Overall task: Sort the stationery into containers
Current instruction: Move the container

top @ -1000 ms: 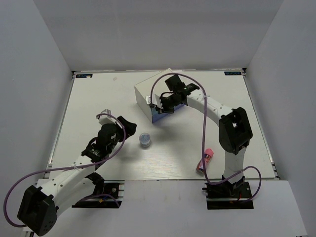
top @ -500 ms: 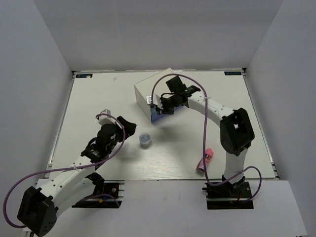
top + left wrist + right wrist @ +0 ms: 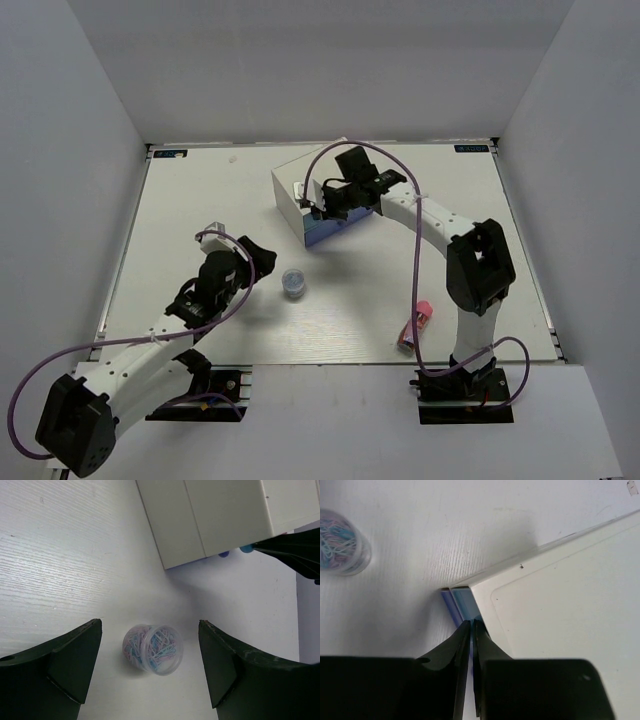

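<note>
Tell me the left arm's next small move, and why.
Probably ease the left gripper forward and down around the pot, then close. In the wrist view its fingers stand wide apart with the pot upright and centred between them, untouched; from above the pot sits just ahead of it. The chest's drawers look shut, so I would only hold the pot after that.
</note>
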Robot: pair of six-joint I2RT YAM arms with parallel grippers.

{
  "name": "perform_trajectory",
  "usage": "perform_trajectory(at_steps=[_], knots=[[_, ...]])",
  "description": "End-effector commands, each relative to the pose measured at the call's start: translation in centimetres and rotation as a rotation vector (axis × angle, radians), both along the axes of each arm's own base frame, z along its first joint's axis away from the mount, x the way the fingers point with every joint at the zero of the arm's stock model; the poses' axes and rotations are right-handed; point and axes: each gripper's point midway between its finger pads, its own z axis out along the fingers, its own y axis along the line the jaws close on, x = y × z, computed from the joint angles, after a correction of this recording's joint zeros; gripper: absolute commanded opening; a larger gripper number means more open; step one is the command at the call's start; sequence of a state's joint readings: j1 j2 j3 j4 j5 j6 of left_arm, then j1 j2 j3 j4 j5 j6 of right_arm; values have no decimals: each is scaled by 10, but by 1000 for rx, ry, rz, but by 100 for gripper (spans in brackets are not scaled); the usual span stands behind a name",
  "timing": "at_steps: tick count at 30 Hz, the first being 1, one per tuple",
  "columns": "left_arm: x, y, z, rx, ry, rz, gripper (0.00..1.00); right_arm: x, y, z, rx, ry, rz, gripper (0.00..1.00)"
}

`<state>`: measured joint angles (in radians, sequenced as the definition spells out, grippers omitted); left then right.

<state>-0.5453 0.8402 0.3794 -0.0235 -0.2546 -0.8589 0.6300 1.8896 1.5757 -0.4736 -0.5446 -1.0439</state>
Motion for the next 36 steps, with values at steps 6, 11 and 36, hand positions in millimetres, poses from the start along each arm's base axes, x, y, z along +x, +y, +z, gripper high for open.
perform_trajectory(at_steps=[6, 11, 36], knots=[[-3, 7, 11, -23, -36, 30, 89, 23, 27, 16, 45, -36, -19, 14], [-1, 3, 14, -30, -39, 22, 89, 33, 39, 15, 77, -38, -85, 17], [-2, -3, 1, -14, 1, -4, 89, 70, 71, 41, 213, -61, -269, 29]])
